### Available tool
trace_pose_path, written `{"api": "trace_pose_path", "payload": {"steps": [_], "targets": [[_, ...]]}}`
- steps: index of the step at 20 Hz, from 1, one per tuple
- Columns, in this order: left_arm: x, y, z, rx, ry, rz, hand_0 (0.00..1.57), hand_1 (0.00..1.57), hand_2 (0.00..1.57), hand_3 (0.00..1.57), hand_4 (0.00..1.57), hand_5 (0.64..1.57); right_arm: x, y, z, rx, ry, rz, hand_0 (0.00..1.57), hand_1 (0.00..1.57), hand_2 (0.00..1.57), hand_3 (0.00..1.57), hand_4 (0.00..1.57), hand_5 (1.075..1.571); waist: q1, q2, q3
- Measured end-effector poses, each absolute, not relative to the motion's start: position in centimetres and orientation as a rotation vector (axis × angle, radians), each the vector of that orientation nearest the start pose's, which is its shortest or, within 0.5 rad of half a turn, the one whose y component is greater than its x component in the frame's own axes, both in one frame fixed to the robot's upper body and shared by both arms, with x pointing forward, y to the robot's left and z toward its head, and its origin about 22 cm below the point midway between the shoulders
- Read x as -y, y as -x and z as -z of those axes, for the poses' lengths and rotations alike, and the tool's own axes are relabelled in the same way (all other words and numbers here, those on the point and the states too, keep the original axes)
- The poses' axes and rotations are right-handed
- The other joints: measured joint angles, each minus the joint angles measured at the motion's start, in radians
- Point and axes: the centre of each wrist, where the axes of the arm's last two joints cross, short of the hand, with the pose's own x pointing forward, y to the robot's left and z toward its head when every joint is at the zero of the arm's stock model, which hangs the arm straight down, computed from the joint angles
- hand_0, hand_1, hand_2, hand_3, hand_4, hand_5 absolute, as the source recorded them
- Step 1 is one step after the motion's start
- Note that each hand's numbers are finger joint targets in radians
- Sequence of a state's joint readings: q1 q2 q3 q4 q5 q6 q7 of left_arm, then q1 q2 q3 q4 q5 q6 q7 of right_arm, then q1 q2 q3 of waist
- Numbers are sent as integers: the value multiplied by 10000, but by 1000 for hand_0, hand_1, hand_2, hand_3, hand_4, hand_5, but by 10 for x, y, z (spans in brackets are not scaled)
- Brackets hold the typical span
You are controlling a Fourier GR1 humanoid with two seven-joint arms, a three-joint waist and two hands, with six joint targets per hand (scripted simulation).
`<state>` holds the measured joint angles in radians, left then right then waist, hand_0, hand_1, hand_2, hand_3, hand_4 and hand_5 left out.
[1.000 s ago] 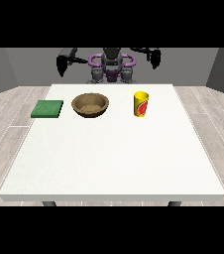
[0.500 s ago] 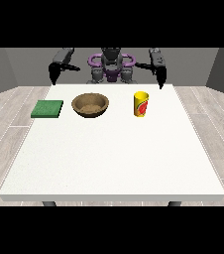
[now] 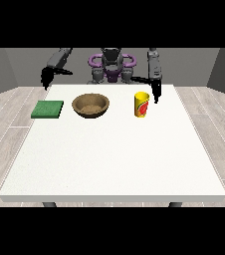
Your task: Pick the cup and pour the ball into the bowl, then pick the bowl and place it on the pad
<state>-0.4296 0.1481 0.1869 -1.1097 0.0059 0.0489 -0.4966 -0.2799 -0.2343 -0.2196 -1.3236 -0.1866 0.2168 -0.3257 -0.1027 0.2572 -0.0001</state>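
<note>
Front view: yellow cup (image 3: pixel 142 104) with red mark stands upright.

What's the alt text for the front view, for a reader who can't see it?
A humanoid robot behind a white table lowers the hand at the view's right beside a yellow cup, not touching it. A brown bowl sits mid-table with a green pad at its left; the other hand hangs beyond the pad.

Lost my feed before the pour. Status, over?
Hand at the view's right beside the yellow cup, not holding it. Hand at the view's left off the table's corner. Bowl and green pad untouched. Nothing between them.
</note>
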Motion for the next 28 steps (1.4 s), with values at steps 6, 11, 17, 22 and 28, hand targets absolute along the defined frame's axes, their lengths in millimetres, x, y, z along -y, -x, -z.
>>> {"api": "trace_pose_path", "payload": {"steps": [6,11,17,22,28], "targets": [[-261,-353,5,20341,-1629,142,0,0,0,0,0,1254,328,-314,-39,19754,-634,-450,0,0,0,0,0,1558,-104,313,-1],[-265,-356,21,20246,-1722,43,659,659,914,286,0,1425,335,-314,-35,19730,-726,-433,0,0,0,0,0,1558,-141,313,-3],[-283,-358,23,20278,-4796,1082,1312,1312,1571,1571,833,1511,338,-322,-53,20145,-1076,-639,0,0,0,0,0,1556,-668,766,1],[-281,-368,15,20581,-6413,1273,1351,1351,1571,1571,881,1502,360,-322,-65,20340,-1046,-836,0,0,0,0,0,1556,-986,984,49],[-259,-373,16,19811,-7336,2401,1373,1373,1571,1571,1016,1532,389,-317,-53,19590,-645,-442,0,0,56,0,0,1558,-746,100,29]]}}
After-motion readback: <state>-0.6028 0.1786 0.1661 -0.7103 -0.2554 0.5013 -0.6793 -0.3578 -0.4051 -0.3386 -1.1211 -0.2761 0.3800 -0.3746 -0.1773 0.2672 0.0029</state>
